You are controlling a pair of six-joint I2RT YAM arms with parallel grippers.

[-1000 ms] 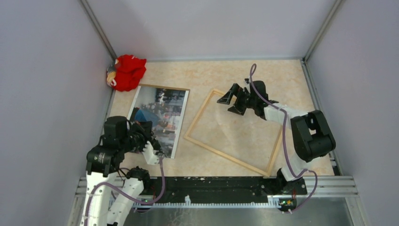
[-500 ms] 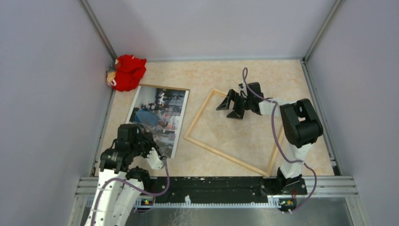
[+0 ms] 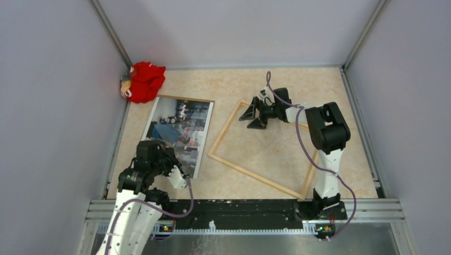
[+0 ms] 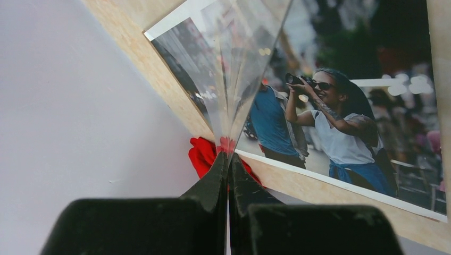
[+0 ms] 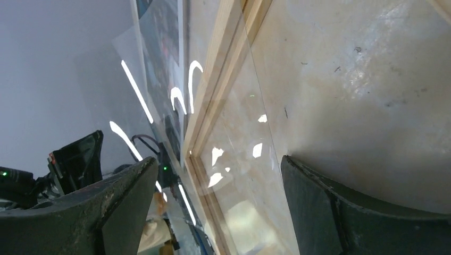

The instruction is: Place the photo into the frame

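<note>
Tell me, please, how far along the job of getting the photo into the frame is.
Done: nothing visibly; the photo lies left of the frame, which is empty. In hand: the left gripper is pinched shut on a thin glossy sheet near the photo's near corner; the open right gripper hovers at the frame's far corner. Left: moving the photo into the frame.

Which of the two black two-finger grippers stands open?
The right gripper, fingers spread wide over the thin light-wood frame's far corner; the left gripper is shut, fingers pressed together.
</note>
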